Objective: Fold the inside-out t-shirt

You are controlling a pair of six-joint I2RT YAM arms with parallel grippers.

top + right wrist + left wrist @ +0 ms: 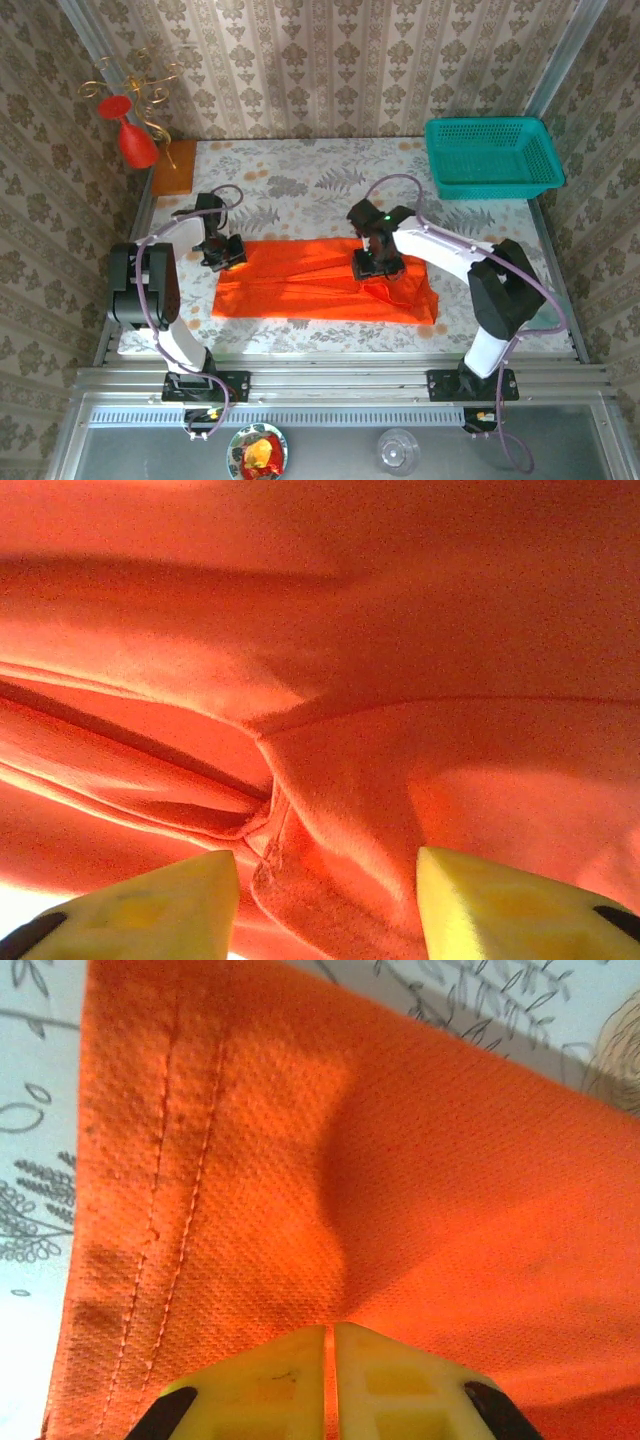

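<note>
The inside-out t-shirt lies on the table as a long orange band, bunched into folds at its right end. My left gripper is at the band's far left corner. In the left wrist view its yellow jaws are slightly open over the t-shirt, whose stitched hem runs down the left. My right gripper hovers over the band's right half. In the right wrist view it stands open above a crumpled seam of the t-shirt, with cloth under the gap and nothing gripped.
A teal basket sits at the back right corner of the floral table. A red goblet-shaped ornament and a wooden block stand at the back left. Wallpapered walls close in three sides.
</note>
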